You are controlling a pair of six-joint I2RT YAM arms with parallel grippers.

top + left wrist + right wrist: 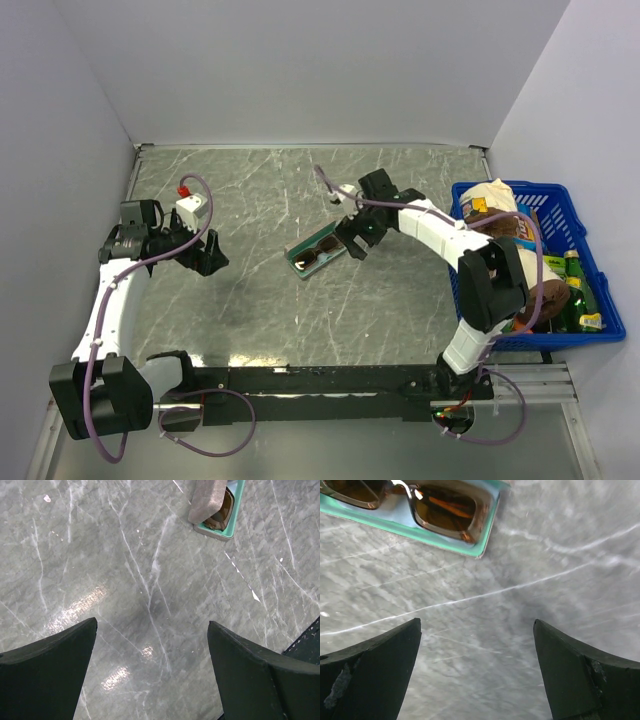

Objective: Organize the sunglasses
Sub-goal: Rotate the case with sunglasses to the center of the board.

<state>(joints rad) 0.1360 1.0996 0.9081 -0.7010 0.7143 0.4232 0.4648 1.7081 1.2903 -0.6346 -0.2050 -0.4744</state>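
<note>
**Item 1, sunglasses** (442, 507): amber lenses, thick brown frame. They lie inside the case, on its pale blue lining.

**Item 2, case** (395, 526): teal-rimmed tray with a grey-brown lid (206, 500). The lid is open and stands along one long side.

**Item 3, right gripper** (476, 625): just beside the case's end, over bare table. Fingers are spread and hold nothing.

**Item 4, left gripper** (152, 624): well apart from the case on its other side. Fingers are spread and hold nothing.

**Item 5, blue basket** (556, 190): beyond the right arm from the case. Not involved.

**Status:** the sunglasses appear to be already stowed. What is left is probably closing the lid, and that is not yet done.
</note>
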